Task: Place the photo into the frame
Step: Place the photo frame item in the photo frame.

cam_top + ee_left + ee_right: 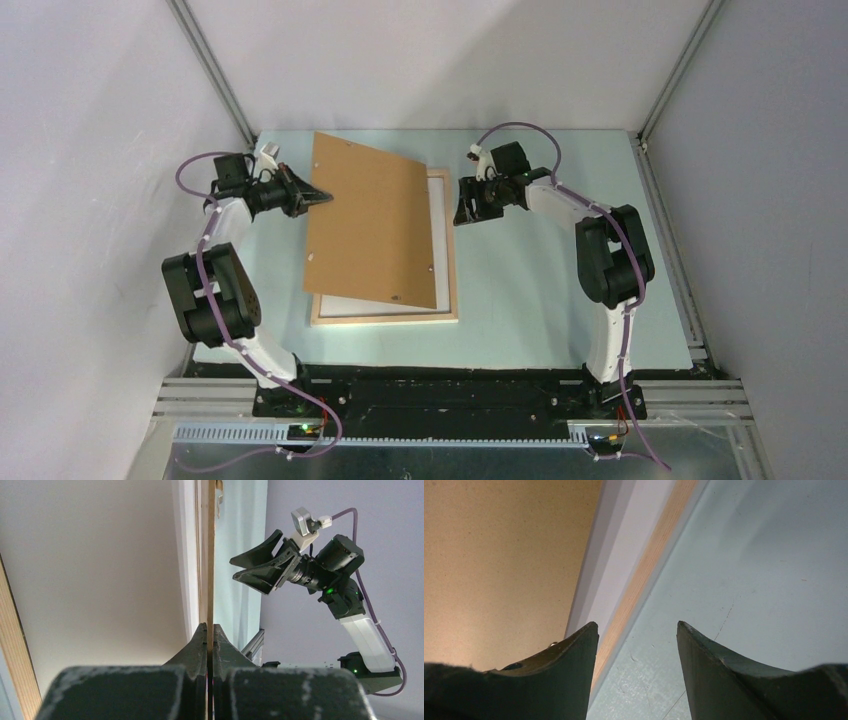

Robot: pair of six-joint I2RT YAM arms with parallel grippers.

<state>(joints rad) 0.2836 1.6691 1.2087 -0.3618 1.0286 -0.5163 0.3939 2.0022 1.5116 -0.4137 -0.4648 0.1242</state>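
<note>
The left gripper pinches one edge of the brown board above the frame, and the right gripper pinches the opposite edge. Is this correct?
Only the part about the right gripper is wrong: it is open and holds nothing. The right wrist view shows its jaws apart over the rail of the frame. The left gripper does pinch one edge of the brown board above the frame.

Thin pale-wood frame, flat on table, mostly covered by tilted brown board
</note>
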